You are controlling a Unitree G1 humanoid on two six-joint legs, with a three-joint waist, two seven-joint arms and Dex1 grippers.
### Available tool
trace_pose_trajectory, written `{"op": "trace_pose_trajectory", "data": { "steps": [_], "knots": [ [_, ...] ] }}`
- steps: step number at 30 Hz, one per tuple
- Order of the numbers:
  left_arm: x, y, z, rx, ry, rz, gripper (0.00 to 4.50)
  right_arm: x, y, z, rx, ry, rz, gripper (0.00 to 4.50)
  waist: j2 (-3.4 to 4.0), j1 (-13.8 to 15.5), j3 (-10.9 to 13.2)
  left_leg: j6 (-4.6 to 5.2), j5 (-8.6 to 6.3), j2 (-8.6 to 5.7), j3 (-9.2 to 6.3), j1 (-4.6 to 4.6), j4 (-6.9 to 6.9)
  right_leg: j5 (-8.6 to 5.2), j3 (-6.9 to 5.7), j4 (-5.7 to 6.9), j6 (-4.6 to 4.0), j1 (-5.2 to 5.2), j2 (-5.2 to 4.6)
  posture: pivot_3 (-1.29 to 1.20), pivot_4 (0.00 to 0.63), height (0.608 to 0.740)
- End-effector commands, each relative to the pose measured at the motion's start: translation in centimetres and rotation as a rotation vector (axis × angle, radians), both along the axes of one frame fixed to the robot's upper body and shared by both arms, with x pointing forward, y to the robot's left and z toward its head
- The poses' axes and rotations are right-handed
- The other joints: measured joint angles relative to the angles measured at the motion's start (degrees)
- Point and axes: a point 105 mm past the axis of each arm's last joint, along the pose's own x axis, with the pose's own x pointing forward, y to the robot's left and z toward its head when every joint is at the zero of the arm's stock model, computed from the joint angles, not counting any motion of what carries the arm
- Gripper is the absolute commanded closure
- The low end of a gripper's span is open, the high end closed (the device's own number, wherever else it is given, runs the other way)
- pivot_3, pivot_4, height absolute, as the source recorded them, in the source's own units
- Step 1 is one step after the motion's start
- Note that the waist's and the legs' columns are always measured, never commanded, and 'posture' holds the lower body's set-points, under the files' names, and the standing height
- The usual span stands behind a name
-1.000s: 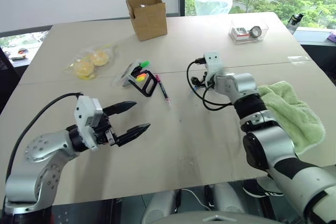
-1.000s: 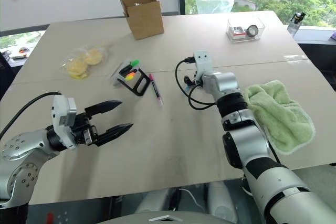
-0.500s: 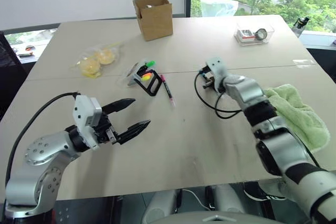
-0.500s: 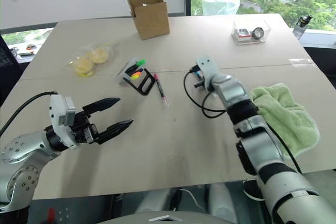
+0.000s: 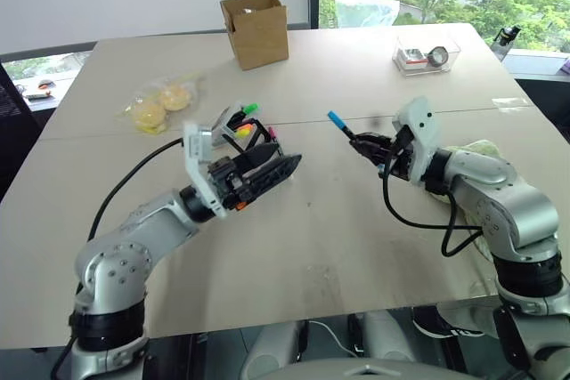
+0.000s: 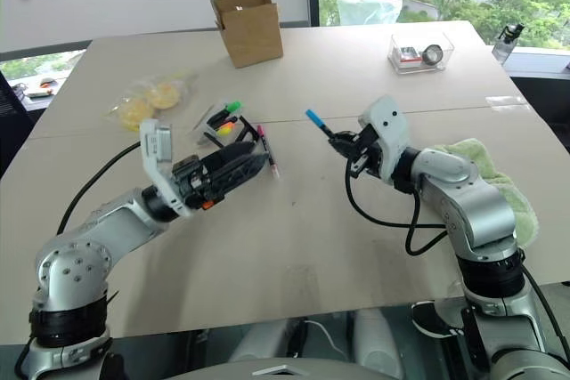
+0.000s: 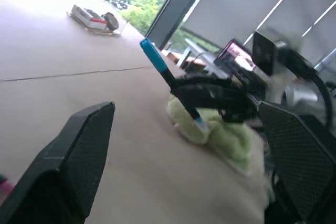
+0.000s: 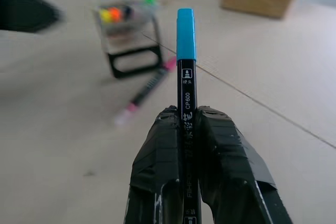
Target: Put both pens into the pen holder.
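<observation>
Pen holder (image 6: 233, 127): green, orange, yellow markers inside.
R hand (image 6: 341, 144) clamped on blue-cap pen (image 6: 318, 124); L hand (image 6: 239, 164) wide open, empty; pink-cap pen (image 6: 268, 153) on counter (image 6: 312, 238).

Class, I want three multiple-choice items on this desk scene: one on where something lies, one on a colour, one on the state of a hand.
1. Where does the pink-capped pen lie?
A. inside the cardboard box
B. on the table beside the pen holder
C. on the green cloth

2. What colour is the cap of the pen held in the air?
A. blue
B. yellow
C. white

3. How is the right hand?
A. open and empty
B. shut on the blue-capped pen
C. shut on the cloth

Answers:
1 B: the pink-capped pen lies flat on the table next to the pen holder.
2 A: the blue-capped pen has a bright blue cap.
3 B: the right hand has its fingers pressed against the barrel.
</observation>
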Motion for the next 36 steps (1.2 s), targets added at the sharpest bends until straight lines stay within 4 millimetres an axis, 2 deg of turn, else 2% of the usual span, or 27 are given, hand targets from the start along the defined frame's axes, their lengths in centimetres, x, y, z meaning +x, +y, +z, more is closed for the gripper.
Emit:
{"op": "trace_pose_trajectory", "data": {
  "steps": [1,3,6,7,11,12,20,23,25,26,29,36],
  "knots": [
    [0.7,-0.9,1.4,-0.098,0.033,-0.047,0.25,-1.7,1.2,1.5,0.012,-0.060,0.085,4.50,-0.03,0.14,-0.01,0.00,0.00,-0.01,-0.01,0.00,0.03,0.00,-0.02,0.00,0.00,0.01,-0.01,0.00,0.150,0.740],
    [0.4,-1.8,1.6,-0.099,0.030,-0.098,0.92,-2.1,1.6,1.7,0.011,-0.071,0.108,4.50,-0.03,0.13,-0.01,0.00,0.00,-0.01,-0.03,-0.02,0.06,0.00,-0.04,0.00,0.00,0.01,0.00,0.00,0.150,0.740],
    [0.3,-2.5,1.7,-0.113,0.041,-0.131,2.29,-2.4,2.0,2.1,0.019,-0.079,0.125,4.50,-0.03,0.07,-0.01,0.00,0.00,-0.01,0.00,-0.03,0.06,0.00,-0.01,-0.01,0.00,-0.01,0.00,0.00,0.150,0.740],
    [0.2,-2.9,1.8,-0.116,0.044,-0.147,2.57,-2.6,2.2,2.2,0.023,-0.083,0.135,4.50,-0.03,0.12,-0.01,0.00,0.00,-0.01,0.00,-0.03,0.06,0.00,-0.01,-0.01,0.00,-0.01,0.00,0.00,0.150,0.740],
    [0.1,-3.8,1.6,-0.119,0.049,-0.177,4.29,-3.3,2.7,2.8,0.041,-0.094,0.173,4.50,-0.03,0.17,-0.01,-0.01,0.00,-0.01,-0.01,-0.03,0.06,0.00,-0.01,-0.01,0.00,0.00,-0.01,0.00,0.150,0.740],
    [0.1,-3.9,1.7,-0.122,0.050,-0.179,4.45,-3.5,2.9,2.9,0.048,-0.095,0.187,4.50,-0.03,0.17,-0.01,-0.01,0.00,-0.01,0.00,-0.03,0.06,0.00,-0.01,-0.01,0.00,0.00,0.00,0.00,0.150,0.740],
    [-0.1,-3.9,1.7,-0.096,0.034,-0.195,4.45,-3.8,3.3,3.0,0.053,-0.101,0.198,4.50,-0.03,0.18,-0.01,-0.01,0.00,-0.01,0.00,-0.03,0.06,0.00,-0.01,-0.02,0.00,-0.01,0.00,0.00,0.150,0.740],
    [-0.5,-3.5,1.3,-0.075,0.039,-0.206,3.68,-3.4,2.9,3.0,0.053,-0.103,0.172,4.50,-0.03,0.18,-0.01,-0.01,0.00,-0.01,0.00,-0.03,0.06,0.00,-0.01,-0.01,0.00,-0.01,0.00,0.00,0.150,0.740],
    [-0.4,-3.1,1.2,-0.062,0.038,-0.189,2.79,-3.2,2.7,3.0,0.059,-0.105,0.161,4.50,-0.03,0.18,-0.01,-0.01,0.00,-0.01,0.00,-0.03,0.05,0.00,-0.01,-0.02,0.00,-0.01,0.00,0.00,0.150,0.740],
    [-0.2,-2.9,1.1,-0.058,0.040,-0.171,2.55,-3.2,2.7,3.1,0.062,-0.105,0.158,4.50,-0.03,0.18,-0.01,-0.01,0.00,-0.01,0.00,-0.03,0.05,0.00,0.00,-0.02,0.00,-0.01,0.00,0.00,0.150,0.740],
    [0.2,-2.5,1.0,-0.066,0.044,-0.148,1.37,-3.2,2.6,3.3,0.079,-0.106,0.162,4.50,-0.03,0.20,-0.01,-0.01,0.00,-0.01,0.00,-0.02,0.05,0.00,0.00,-0.02,0.00,-0.01,0.00,0.00,0.150,0.740],
    [0.7,-2.6,1.4,-0.099,0.036,-0.136,1.37,-3.9,2.9,3.5,0.096,-0.102,0.206,4.50,-0.03,0.21,-0.01,-0.01,0.00,-0.01,-0.01,-0.03,0.05,0.00,-0.01,-0.03,0.00,0.00,-0.01,0.00,0.150,0.740]
  ]
}}
